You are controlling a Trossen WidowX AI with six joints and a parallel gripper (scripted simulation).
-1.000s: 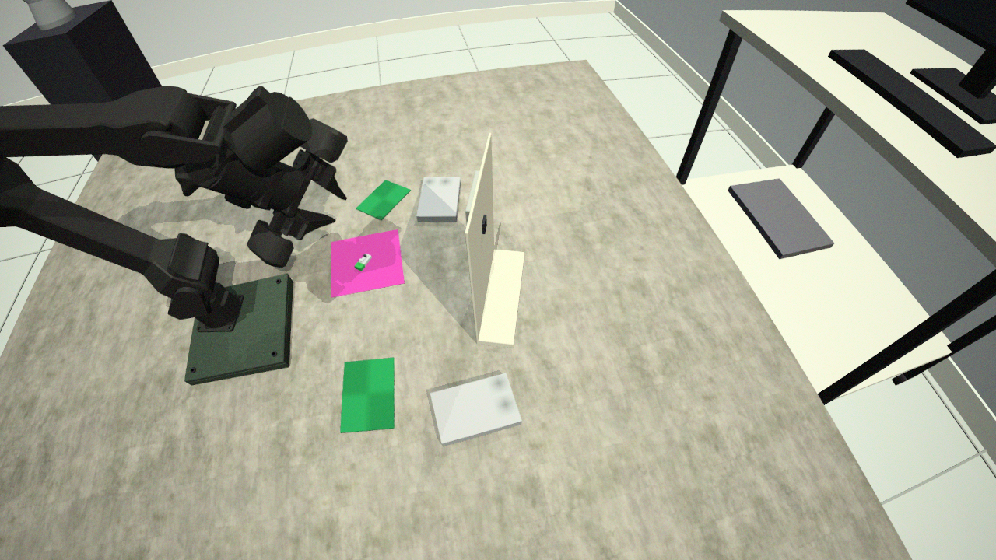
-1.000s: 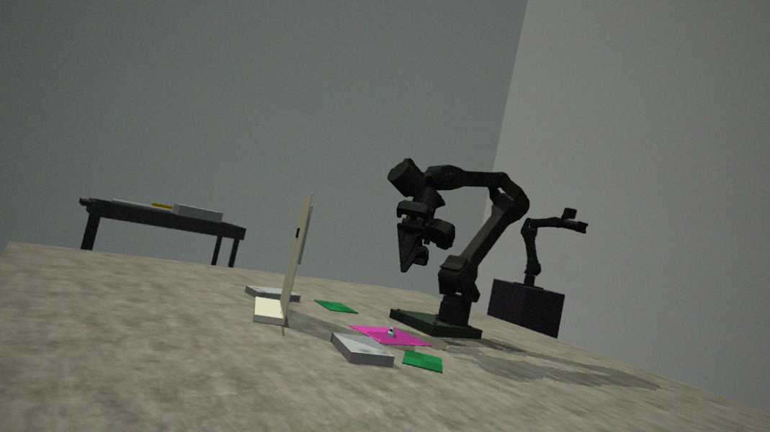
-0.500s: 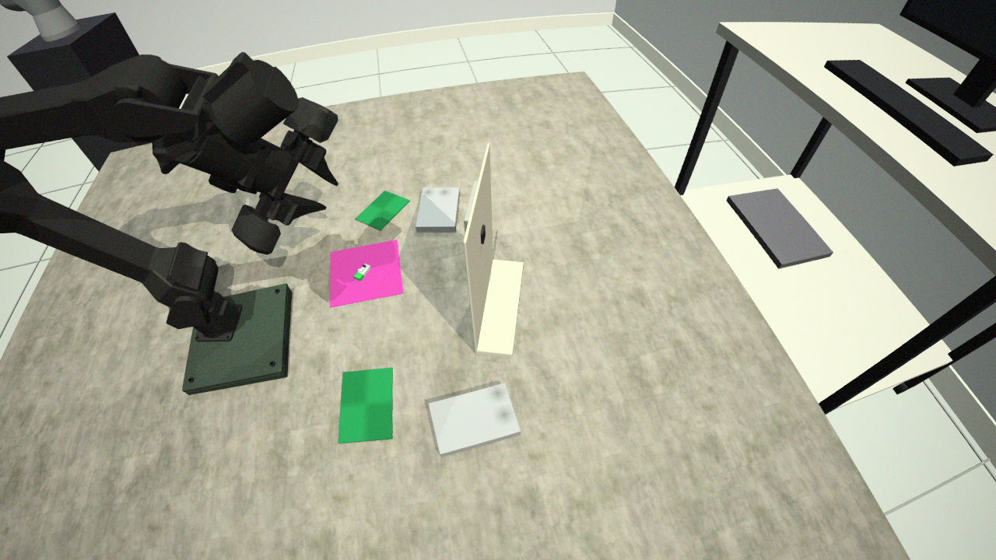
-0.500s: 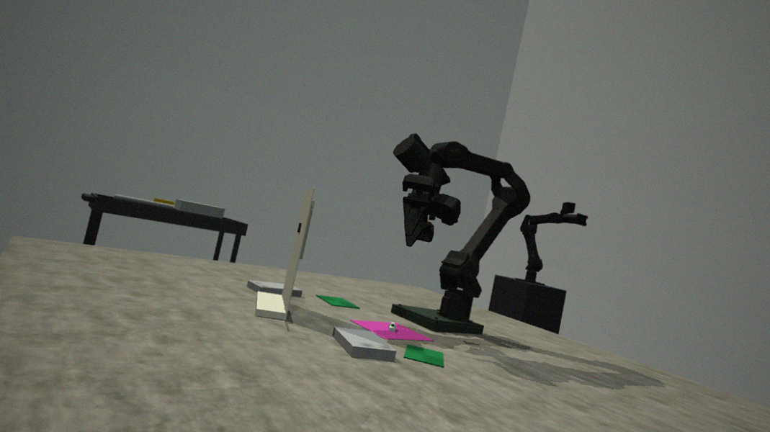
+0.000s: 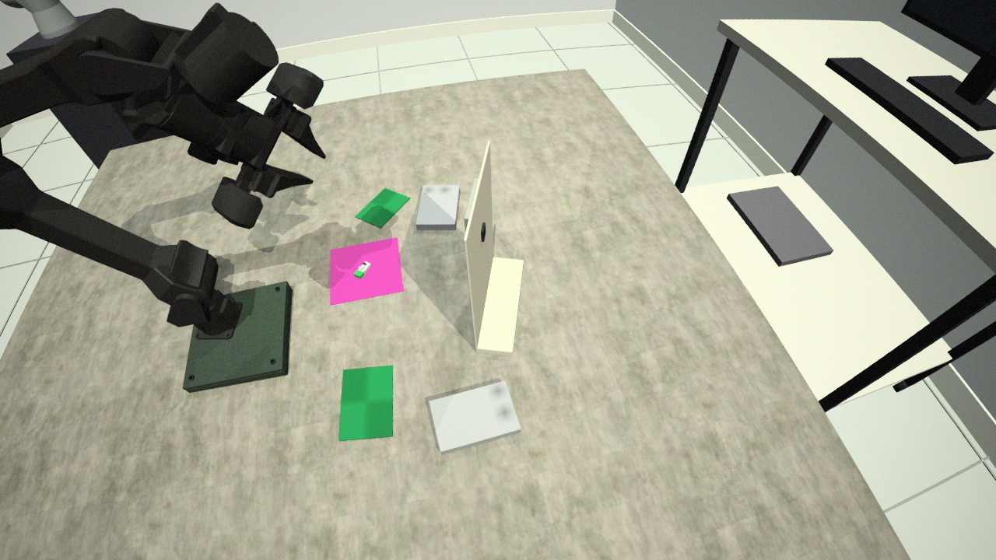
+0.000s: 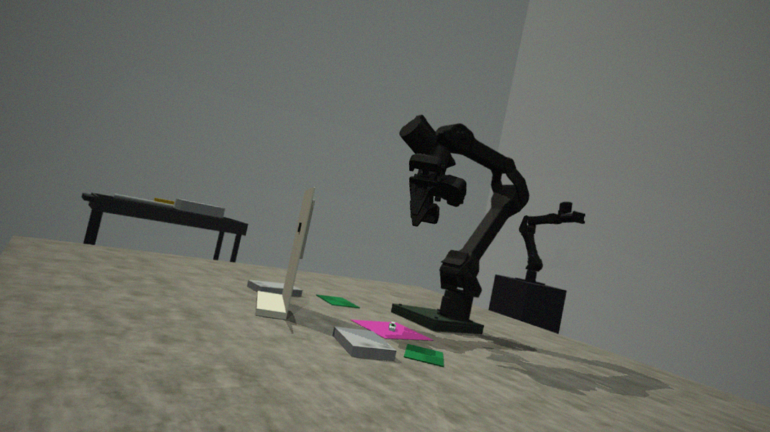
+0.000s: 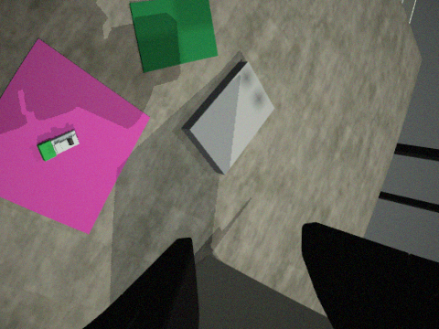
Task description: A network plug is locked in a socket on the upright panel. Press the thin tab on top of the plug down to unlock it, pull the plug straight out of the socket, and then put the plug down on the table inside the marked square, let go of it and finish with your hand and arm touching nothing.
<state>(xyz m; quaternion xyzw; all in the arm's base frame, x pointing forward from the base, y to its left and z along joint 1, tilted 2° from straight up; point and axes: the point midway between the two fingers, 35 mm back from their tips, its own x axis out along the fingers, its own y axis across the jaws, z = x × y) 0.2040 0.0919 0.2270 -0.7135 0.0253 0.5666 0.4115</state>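
Note:
The network plug [image 5: 362, 269] [image 6: 392, 326] [image 7: 58, 144], white with a green end, lies on the table inside the magenta marked square [image 5: 348, 292] [image 6: 372, 326] [image 7: 87, 215]. My gripper [image 5: 318, 169] [image 6: 416, 223] [image 7: 248, 245] is open and empty, high above the table and well away from the plug. The upright panel [image 5: 480, 278] [image 6: 295, 262] stands to the right of the square in the top view, with a small dark opening in it. No plug shows in the panel; its socket side faces away from the top and exterior views.
Green sheets [image 5: 366, 404] [image 5: 383, 206] [image 6: 424, 355] [image 6: 337, 301] [image 7: 197, 32] and grey-white blocks [image 5: 473, 416] [image 5: 437, 207] [image 6: 364, 344] [image 6: 274, 287] [image 7: 229, 119] lie on the table around the square and panel. The panel's cream foot [image 5: 501, 306] [image 6: 271, 305] extends behind it.

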